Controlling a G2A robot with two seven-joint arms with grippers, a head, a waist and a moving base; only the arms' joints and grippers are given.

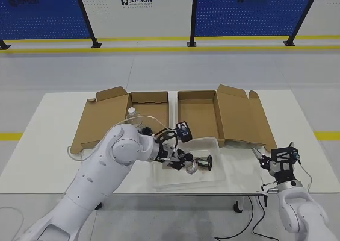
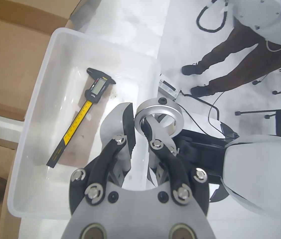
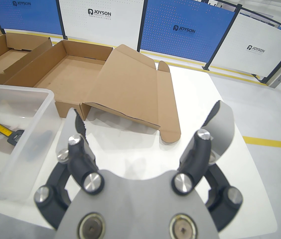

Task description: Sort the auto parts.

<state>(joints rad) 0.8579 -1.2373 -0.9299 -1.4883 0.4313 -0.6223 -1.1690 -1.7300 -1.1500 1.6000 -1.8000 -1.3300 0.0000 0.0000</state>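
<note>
collar ring [image 2: 155, 105] lower centre of left wrist frame, above clear bin [image 2: 43, 75] rim. left gripper [image 2: 137, 121] clamped on its wall, one finger through bore. likely heavy, rigid, slick; wall pinch seems soundest hold. caliper [image 2: 80, 115] lies in bin. right gripper [image 3: 148, 114] spread apart over table [image 3: 230, 138].

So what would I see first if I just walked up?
A shiny metal ring pinched in the left tool, over the clear bin. Inside the bin lies a yellow-and-black caliper. Two open cardboard boxes sit behind it on the white table.
</note>
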